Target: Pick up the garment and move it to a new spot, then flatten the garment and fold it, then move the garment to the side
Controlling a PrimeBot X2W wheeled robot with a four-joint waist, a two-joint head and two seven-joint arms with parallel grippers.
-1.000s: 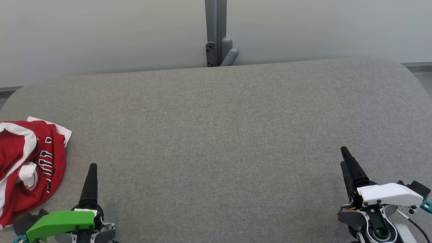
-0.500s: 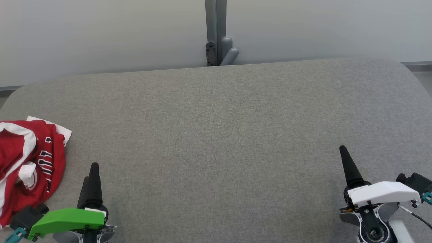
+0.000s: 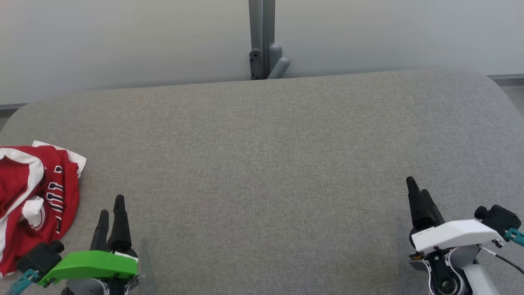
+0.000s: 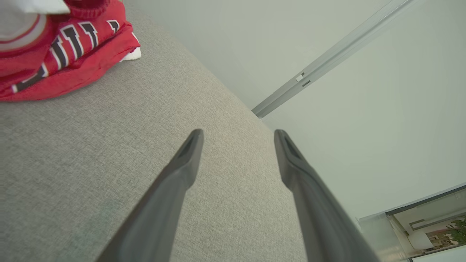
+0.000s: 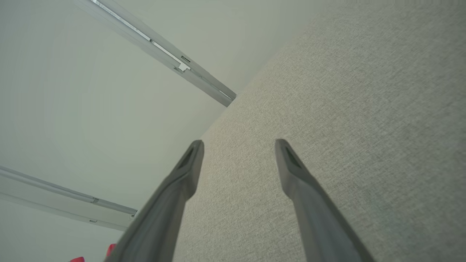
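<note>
A red garment (image 3: 37, 205) lies heaped against the left edge of the grey fabric-covered surface (image 3: 262, 164), toward its near-left corner, with part of it running out of the head view. Just to its right, and apart from it, the left end effector (image 3: 110, 205) hovers low over the surface under its green cover. The left wrist view shows its two dark fingers spread with a clear gap and nothing between them. The broad middle of the surface is bare cloth. Near the near-right corner the right end effector (image 3: 416, 186), under a white cover, has its fingers parted in the same way and also holds nothing.

By my reading, the first step is in hand and no grasp has been made yet: the garment has to be picked up and carried to a new spot. The next move likely falls to the left arm. It would need to swing toward the left edge, come down over a raised fold and close on enough cloth to lift the whole heap. The open middle of the surface looks like the natural place to set it.

The garment looks like a sports jersey, red with broad white trim and dark block lettering outlined in white. It is crumpled and folded over itself, so neither its neck nor its hem can be told apart. Being this limp, it will probably sag and trail when lifted.
</note>
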